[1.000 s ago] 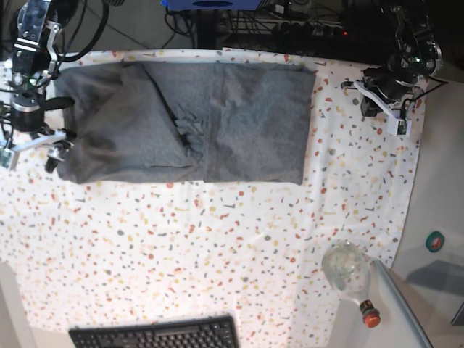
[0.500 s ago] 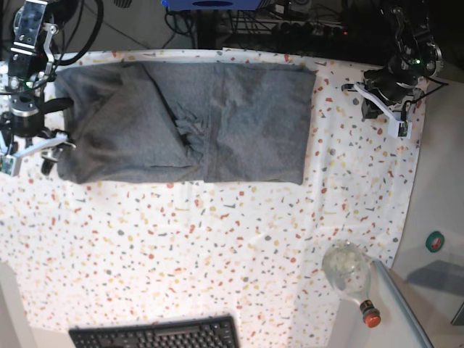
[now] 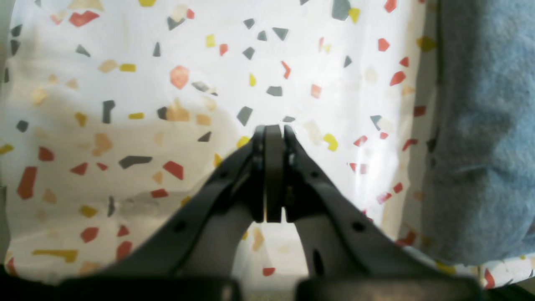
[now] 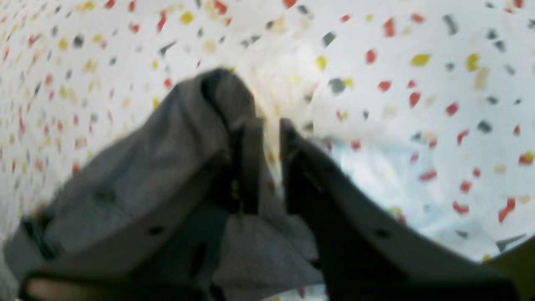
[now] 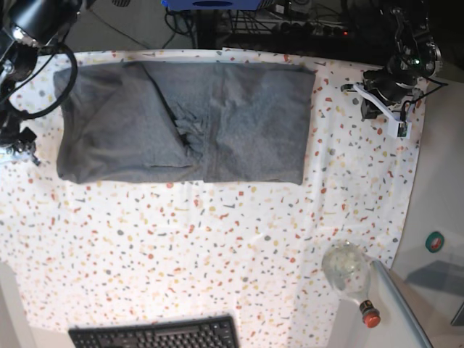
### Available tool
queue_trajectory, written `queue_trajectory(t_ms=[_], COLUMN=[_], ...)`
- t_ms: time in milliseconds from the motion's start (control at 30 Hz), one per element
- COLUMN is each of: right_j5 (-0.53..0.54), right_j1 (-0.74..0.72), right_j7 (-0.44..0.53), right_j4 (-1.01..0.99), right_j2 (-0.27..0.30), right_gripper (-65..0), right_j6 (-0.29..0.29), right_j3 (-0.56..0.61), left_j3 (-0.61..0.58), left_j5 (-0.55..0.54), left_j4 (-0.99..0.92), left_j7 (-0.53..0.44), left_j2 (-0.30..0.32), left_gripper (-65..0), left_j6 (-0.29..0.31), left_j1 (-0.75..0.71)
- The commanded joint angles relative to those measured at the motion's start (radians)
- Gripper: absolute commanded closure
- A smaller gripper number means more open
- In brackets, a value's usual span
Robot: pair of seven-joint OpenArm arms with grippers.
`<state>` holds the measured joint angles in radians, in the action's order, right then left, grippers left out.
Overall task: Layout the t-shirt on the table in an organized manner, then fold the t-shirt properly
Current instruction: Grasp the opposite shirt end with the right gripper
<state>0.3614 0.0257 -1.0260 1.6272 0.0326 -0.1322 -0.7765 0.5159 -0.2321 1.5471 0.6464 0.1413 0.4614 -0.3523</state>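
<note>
The grey t-shirt [image 5: 188,119] lies flat as a folded rectangle at the far middle of the speckled table [image 5: 217,246], creased near its centre. My right gripper [image 5: 20,148] sits at the table's left edge, just clear of the shirt's left side. In the right wrist view, the right gripper [image 4: 267,125] is blurred, with a narrow gap between its fingers and nothing in it. Grey fabric [image 4: 259,251] shows low between them. My left gripper [image 5: 384,105] hovers at the far right corner. Up close, the left gripper [image 3: 273,129] is shut and empty, with the t-shirt [image 3: 480,146] off to one side.
A glass bottle with a red cap [image 5: 348,272] lies at the front right, on the edge of a plain pale surface [image 5: 435,181]. A black keyboard [image 5: 156,335] sits at the front edge. Cables and dark gear [image 5: 290,25] line the far side.
My right arm has pulled away leftward from the shirt's left edge and its jaws have narrowed from wide open. The shirt and the left arm have stayed put.
</note>
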Motion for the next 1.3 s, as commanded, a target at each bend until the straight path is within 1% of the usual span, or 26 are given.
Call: queue_trajectory(t_ms=[0, 33, 67, 133, 167, 200, 233, 267, 333, 367, 400, 433, 500, 567, 600, 700, 800, 900, 1100, 1133, 1233, 1267], right_j5=[0.032, 0.061, 0.086, 0.112, 0.112, 0.109, 0.109, 0.109, 0.115, 0.118, 0.121, 0.136, 0.196, 0.265, 0.299, 0.405, 0.456, 0.468, 0.462, 0.462, 0.465, 0.466], right_j1=[-0.022, -0.023, -0.023, -0.02, -0.02, -0.02, -0.02, -0.02, -0.028, -0.036, -0.043, -0.045, -0.043, -0.043, -0.043, -0.042, -0.04, -0.04, -0.04, -0.04, -0.04, -0.04], right_j7=[-0.01, -0.038, -0.041, -0.043, -0.046, -0.046, -0.047, -0.053, -0.103, -0.129, -0.141, -0.146, -0.146, -0.153, -0.153, -0.155, -0.167, -0.199, -0.202, -0.202, -0.199, -0.199], right_j4=[0.003, -0.006, -0.011, -0.017, -0.02, -0.032, -0.051, -0.077, -0.14, -0.17, -0.193, -0.222, -0.285, -0.359, -0.393, -0.48, -0.5, -0.5, -0.502, -0.502, -0.503, -0.514], right_j2=[0.037, 0.054, 0.066, 0.086, 0.094, 0.096, 0.102, 0.111, 0.138, 0.151, 0.152, 0.154, 0.183, 0.204, 0.214, 0.246, 0.26, 0.26, 0.254, 0.257, 0.255, 0.255], right_gripper=[-11.9, -11.1, -9.2, -6.0, -6.3, -8.0, -11.3, -16.2, -27.3, -31.7, -33.2, -33.3, -33.6, -33.9, -33.9, -33.9, -33.5, -33.5, -34.2, -35.0, -41.4, -41.7], right_j6=[-0.025, -0.048, -0.063, -0.067, -0.067, -0.065, -0.065, -0.065, -0.068, -0.074, -0.083, -0.113, -0.209, -0.289, -0.309, -0.315, -0.315, -0.315, -0.318, -0.318, -0.318, -0.318], right_j3=[-0.014, -0.016, -0.016, -0.016, -0.01, -0.007, -0.007, -0.007, -0.007, -0.011, -0.018, -0.018, -0.018, -0.018, -0.018, -0.018, -0.016, -0.014, 0.005, 0.025, 0.09, 0.104], left_j3=[0.003, 0.003, 0.003, 0.003, 0.003, 0.003, 0.003, 0.003, 0.003, 0.003, 0.003, 0.003, 0.002, -0.03, -0.047, -0.082, -0.084, -0.089, -0.093, -0.093, -0.093, -0.093], left_j5=[-0.008, -0.008, -0.008, -0.008, -0.008, -0.008, -0.008, -0.008, -0.008, -0.008, -0.008, -0.008, -0.008, -0.006, -0.005, 0.056, 0.102, 0.109, 0.106, 0.106, 0.109, 0.107], left_j4=[0.014, 0.014, 0.014, 0.014, 0.014, 0.014, 0.014, 0.014, 0.014, 0.014, 0.014, 0.014, 0.014, 0.014, 0.014, 0.014, 0.014, 0.014, 0.013, 0.013, 0.013, 0.013], left_j7=[-0.017, -0.017, -0.017, -0.017, -0.017, -0.017, -0.017, -0.017, -0.017, -0.017, -0.017, -0.017, -0.018, -0.021, -0.021, -0.021, -0.023, -0.023, -0.023, -0.023, -0.023, -0.023], left_j2=[0.01, 0.01, 0.01, 0.01, 0.01, 0.01, 0.01, 0.01, 0.008, 0.008, 0.008, 0.008, 0.008, 0.005, 0.005, -0.001, -0.035, -0.039, -0.05, -0.059, -0.067, -0.067], left_gripper=[0.0, 0.0, 0.0, 0.0, 0.0, 0.0, 0.0, 0.0, 0.0, 0.0, 0.0, 0.0, 0.0, 0.0, 0.0, 0.0, 0.0, 0.0, 0.0, 0.0, 0.0, 0.0], left_j6=[0.001, 0.001, 0.001, 0.001, 0.001, 0.001, 0.001, 0.001, 0.001, 0.001, 0.001, 0.001, 0.001, 0.001, 0.001, 0.001, 0.001, 0.001, 0.001, 0.003, 0.004, 0.004], left_j1=[0.0, 0.0, 0.0, 0.0, 0.0, 0.0, 0.0, 0.0, 0.0, 0.0, -0.001, -0.001, -0.003, -0.008, -0.009, -0.009, -0.008, -0.004, 0.0, 0.002, 0.002, 0.002])
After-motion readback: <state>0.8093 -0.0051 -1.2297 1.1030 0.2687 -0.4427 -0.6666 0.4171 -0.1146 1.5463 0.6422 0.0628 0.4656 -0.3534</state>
